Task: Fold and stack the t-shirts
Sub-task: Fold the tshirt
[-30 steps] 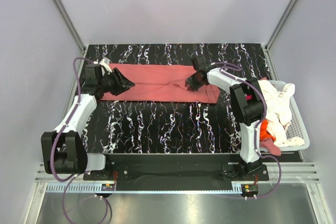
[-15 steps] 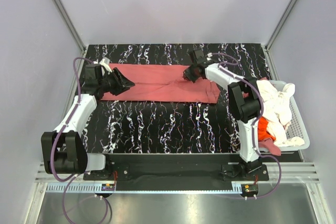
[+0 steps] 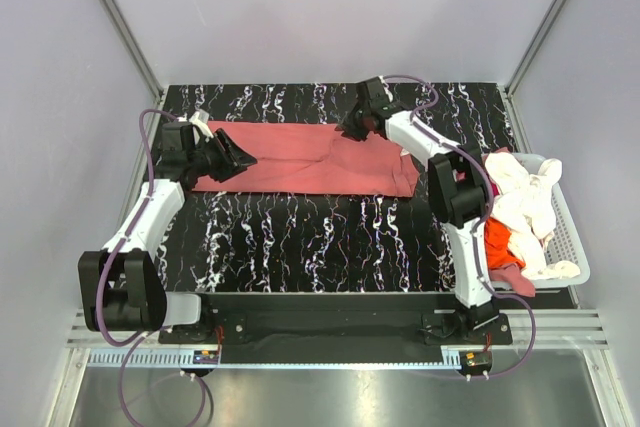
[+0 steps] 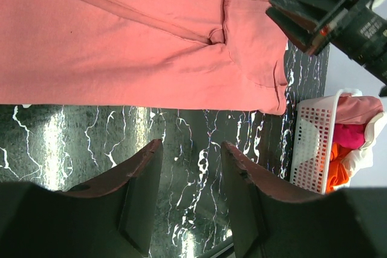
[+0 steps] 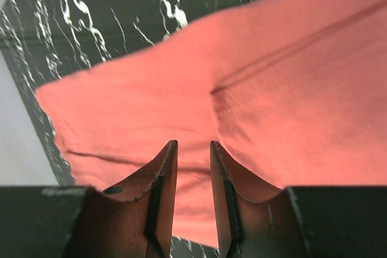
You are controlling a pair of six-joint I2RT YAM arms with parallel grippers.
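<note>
Right end effector, slightly parted and empty, hovers over the salmon-pink t-shirt lying flat on the table, left end effector open at its left end; the fold probably needs an edge pinched next.

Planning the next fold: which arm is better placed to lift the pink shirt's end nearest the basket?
Right, probably. The right gripper hangs open over the far edge of the pink shirt, on the half nearer the basket; the left gripper sits open at the opposite end, most of the shirt away.
</note>
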